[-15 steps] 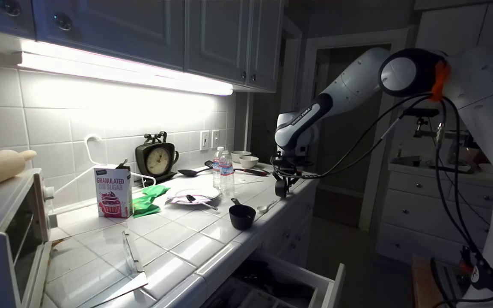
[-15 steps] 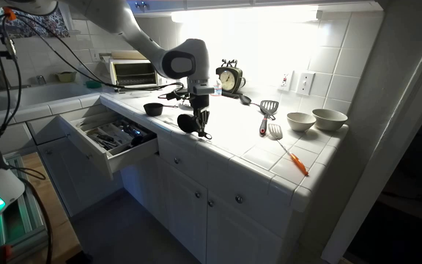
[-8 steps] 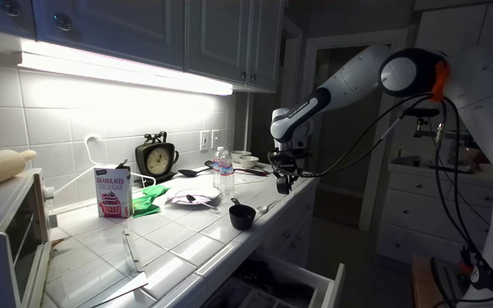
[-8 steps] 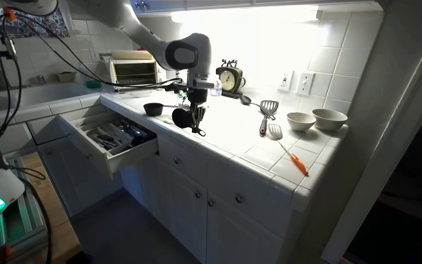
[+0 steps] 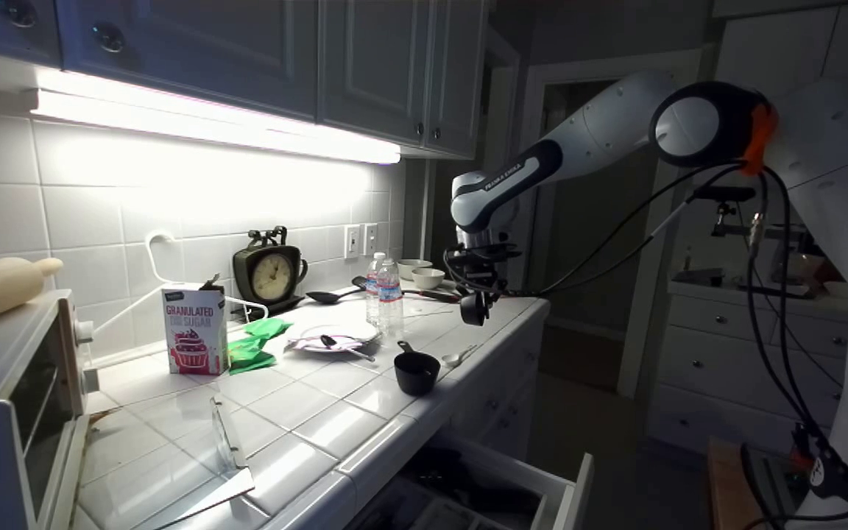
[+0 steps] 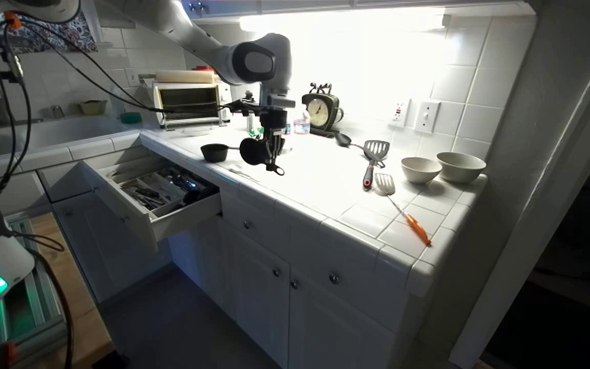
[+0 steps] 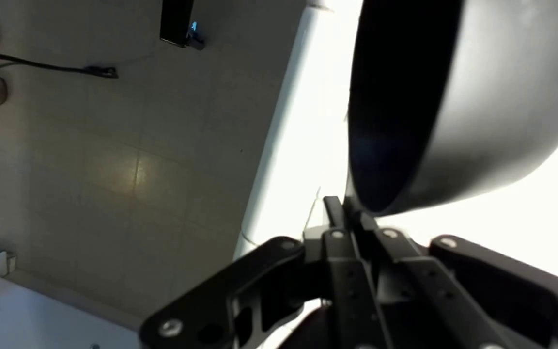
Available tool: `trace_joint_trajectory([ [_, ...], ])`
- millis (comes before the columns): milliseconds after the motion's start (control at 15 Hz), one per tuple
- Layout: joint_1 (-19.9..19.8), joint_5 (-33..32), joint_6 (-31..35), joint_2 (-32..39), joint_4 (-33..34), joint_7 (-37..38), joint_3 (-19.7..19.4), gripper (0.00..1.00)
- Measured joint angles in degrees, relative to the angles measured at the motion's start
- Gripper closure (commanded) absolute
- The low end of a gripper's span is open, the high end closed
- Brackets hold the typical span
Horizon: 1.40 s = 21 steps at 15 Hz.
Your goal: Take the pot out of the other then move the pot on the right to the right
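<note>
Countertop (image 5: 299, 419): wh. tile, lit by tube light (image 5: 218, 126); drawer (image 6: 187, 218) pulled out below its near edge.

Item 1, claw (image 7: 350, 211): blk.; we log it as narrow, tips pinched on item 2.

Item 2, held pot (image 7: 482, 102): sm., dk., at tips of claw, raised off countertop, tipped on its side w/ mouth to left in wrist view. Exact grip pt. (rim or handle) we can't tell.

Item 3, 2nd pot (image 6: 214, 154): blk., upright on countertop nr. the near edge; in an exterior view it's left of claw and held pot, apart from both, handle to right.

Misc.: sugar box (image 5: 196, 331), at left in an exterior view; bottles (image 5: 391, 305), qty. 2, right of it; bowls (image 6: 421, 171), qty. 2, far right in an exterior view.

Chg. vs. 0.5 s ago: claw & held pot sit higher in both exterior views, also farther left in an exterior view, closer to bottles there. 2nd pot, drawer & bowls: same spots, by our check.
</note>
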Motion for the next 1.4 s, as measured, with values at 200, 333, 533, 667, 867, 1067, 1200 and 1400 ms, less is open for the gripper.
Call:
trace_joint_trajectory([
  [200, 0.52, -0.02, 2.55, 0.24, 0.3, 3.09, 0.37, 0.99],
  [333, 0.72, -0.03, 6.13, 0.55, 0.14, 4.56, 0.44, 0.99],
  [533, 0.91, -0.43, 14.52, 0.97, -1.64, 6.11, 0.43, 0.99],
  [667, 0.96, -0.58, 20.57, 1.13, -3.81, 6.86, 0.37, 0.99],
  [867, 0.96, -0.58, 28.58, 1.22, -7.13, 7.85, 0.16, 0.99],
  [1067, 1.12, -0.58, 36.13, 1.26, -9.98, 8.4, -0.38, 0.99],
  [1200, 1.63, -0.58, 41.02, 1.3, -11.8, 8.84, -1.19, 0.99],
  [1400, 3.14, -0.58, 47.52, 1.34, -14.57, 10.15, -3.16, 0.99],
])
